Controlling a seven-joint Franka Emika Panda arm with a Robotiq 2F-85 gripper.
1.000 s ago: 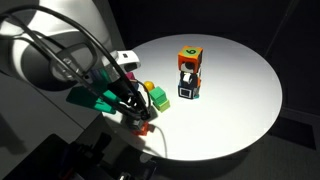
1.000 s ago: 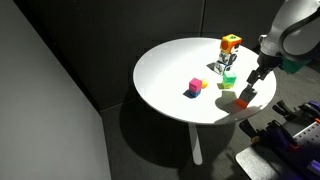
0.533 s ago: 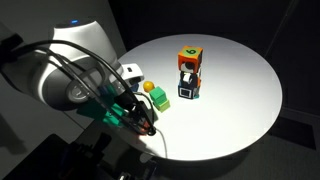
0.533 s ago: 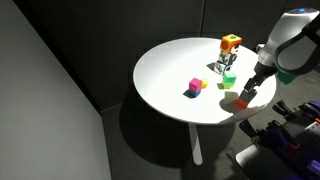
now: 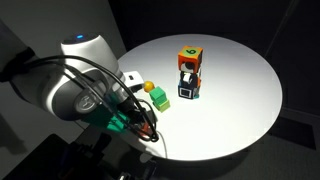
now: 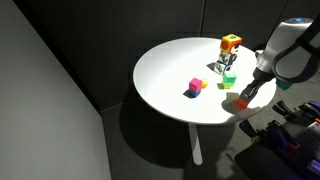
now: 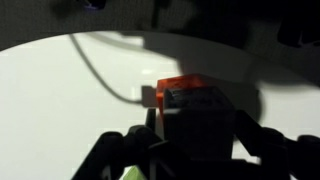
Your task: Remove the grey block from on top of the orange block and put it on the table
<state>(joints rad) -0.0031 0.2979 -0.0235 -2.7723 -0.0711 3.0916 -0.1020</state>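
The grey block (image 7: 200, 112) sits on the orange block (image 7: 172, 87), near the edge of the round white table (image 5: 240, 110). In the wrist view my gripper (image 7: 198, 128) has a dark finger against each side of the grey block, closing on it. In both exterior views the gripper (image 5: 143, 121) (image 6: 246, 93) reaches down over the stack at the table's rim. Only a bit of the orange block (image 5: 148, 130) (image 6: 242, 102) shows under the fingers. The grey block is hidden there.
An orange cube with a green mark (image 5: 188, 55) tops a black cube with white markings (image 5: 188, 86) mid-table. A green block (image 5: 157, 99), a yellow-orange ball (image 5: 149, 87) and a magenta block (image 6: 194, 86) lie nearby. The table edge is right beside the gripper.
The arm has lowered over the stack. The gripper stays at the orange block by the table edge; the blocks have not moved.
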